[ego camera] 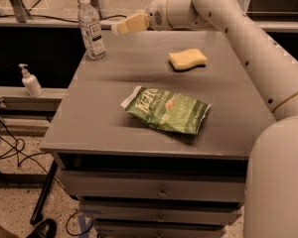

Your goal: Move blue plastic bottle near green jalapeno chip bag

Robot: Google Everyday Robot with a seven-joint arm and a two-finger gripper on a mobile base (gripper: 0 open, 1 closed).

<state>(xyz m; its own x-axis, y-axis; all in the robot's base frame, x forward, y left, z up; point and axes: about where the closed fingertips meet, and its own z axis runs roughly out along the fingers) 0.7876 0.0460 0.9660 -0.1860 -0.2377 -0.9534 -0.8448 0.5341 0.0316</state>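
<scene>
On the grey table [97, 118] the green jalapeno chip bag [166, 109] lies flat and crinkled near the middle, its long side running from about 10 o'clock to 4 o'clock. The yellow sponge [187, 59] rests at roughly 1 o'clock from the bag, apart from it and toward the far edge. The blue plastic bottle [91, 29] stands upright at the table's far left corner, at about 11 o'clock from the bag and well apart from it, white cap on top, label facing the camera. The tabletop between bottle and bag is bare; the sponge sits off that line, to the right. Off the table, at 9 o'clock and lower down, a small white pump bottle [30, 81] stands on a ledge. Dark cables [5, 150] trail over the speckled floor at 8 o'clock, and a dark shoe [43, 228] shows at the bottom left. Drawers [159, 188] fill the front under the tabletop. The white arm [238, 38] comes in from the right, rises from 4 o'clock and bends over the far edge, with its forearm level and pointing toward 9 o'clock. The gripper [120, 27] hangs above the far edge just beside the bottle, on its 3 o'clock side at about label height, not touching it; whether it is spread or pressed together cannot be told.
</scene>
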